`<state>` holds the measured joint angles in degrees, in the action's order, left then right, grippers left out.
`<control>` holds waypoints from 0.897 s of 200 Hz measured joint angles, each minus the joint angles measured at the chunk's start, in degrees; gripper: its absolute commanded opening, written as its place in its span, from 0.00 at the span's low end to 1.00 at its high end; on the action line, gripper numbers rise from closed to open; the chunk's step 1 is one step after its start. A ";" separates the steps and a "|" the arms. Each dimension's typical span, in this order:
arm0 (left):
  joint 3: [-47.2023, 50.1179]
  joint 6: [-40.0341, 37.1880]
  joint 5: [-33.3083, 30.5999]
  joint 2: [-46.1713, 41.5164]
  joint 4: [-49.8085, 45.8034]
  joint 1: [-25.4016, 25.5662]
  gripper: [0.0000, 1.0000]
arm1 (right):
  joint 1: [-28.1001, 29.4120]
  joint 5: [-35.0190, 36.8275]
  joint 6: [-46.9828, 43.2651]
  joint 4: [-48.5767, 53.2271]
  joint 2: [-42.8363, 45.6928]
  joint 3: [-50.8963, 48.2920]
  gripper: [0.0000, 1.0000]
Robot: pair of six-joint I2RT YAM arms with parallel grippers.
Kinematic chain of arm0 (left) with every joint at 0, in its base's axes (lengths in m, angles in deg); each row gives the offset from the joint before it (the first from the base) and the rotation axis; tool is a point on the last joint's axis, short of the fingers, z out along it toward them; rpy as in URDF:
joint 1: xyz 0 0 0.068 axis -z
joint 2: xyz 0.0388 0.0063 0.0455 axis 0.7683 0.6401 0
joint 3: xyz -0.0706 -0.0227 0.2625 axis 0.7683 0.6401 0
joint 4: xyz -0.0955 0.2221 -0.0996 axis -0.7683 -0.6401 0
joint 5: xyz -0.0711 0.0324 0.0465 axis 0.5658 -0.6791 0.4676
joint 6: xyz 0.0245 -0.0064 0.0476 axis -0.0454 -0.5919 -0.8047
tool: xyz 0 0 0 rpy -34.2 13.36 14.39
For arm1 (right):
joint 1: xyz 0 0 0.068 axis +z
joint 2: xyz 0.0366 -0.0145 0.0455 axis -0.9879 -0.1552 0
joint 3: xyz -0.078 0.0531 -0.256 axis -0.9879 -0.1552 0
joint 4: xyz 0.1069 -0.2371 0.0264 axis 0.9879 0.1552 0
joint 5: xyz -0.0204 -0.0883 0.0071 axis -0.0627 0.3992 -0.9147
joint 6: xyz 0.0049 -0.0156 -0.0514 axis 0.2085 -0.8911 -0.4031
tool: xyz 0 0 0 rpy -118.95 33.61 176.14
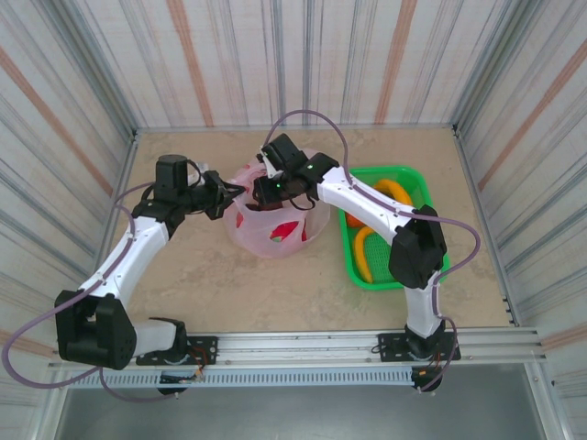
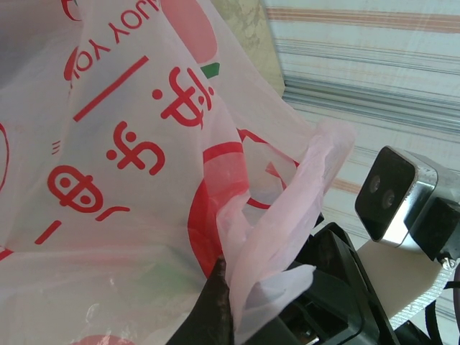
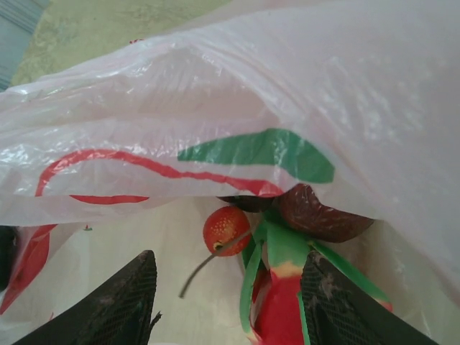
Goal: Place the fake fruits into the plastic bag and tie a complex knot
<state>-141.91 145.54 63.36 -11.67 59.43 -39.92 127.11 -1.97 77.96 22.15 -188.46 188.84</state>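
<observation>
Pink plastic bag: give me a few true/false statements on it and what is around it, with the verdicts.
1. The pink plastic bag stands on the left side of the green basket. True.
2. The basket is empty. False: yellow bananas lie in it.
3. The right gripper has its fingers shut. False: the right wrist view shows them apart inside the bag, with a red fruit with green leaves between them.
4. A dark brown fruit is inside the bag. True.
5. The bag's handles are tied in a knot. False: the mouth is open, and the left gripper holds its edge.
</observation>
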 measured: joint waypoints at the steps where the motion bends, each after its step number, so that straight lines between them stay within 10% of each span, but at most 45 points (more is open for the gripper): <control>1: 0.00 0.00 0.00 0.00 0.00 0.00 0.00 | 0.00 0.00 0.02 0.00 0.00 0.00 0.56; 179: 0.00 -0.02 0.00 0.00 0.00 -0.04 0.00 | 1.25 1.18 1.57 3.34 14.23 -0.57 0.60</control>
<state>-141.91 145.52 63.36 -11.67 59.43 -39.96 128.36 -0.79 79.53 25.49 -174.23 188.27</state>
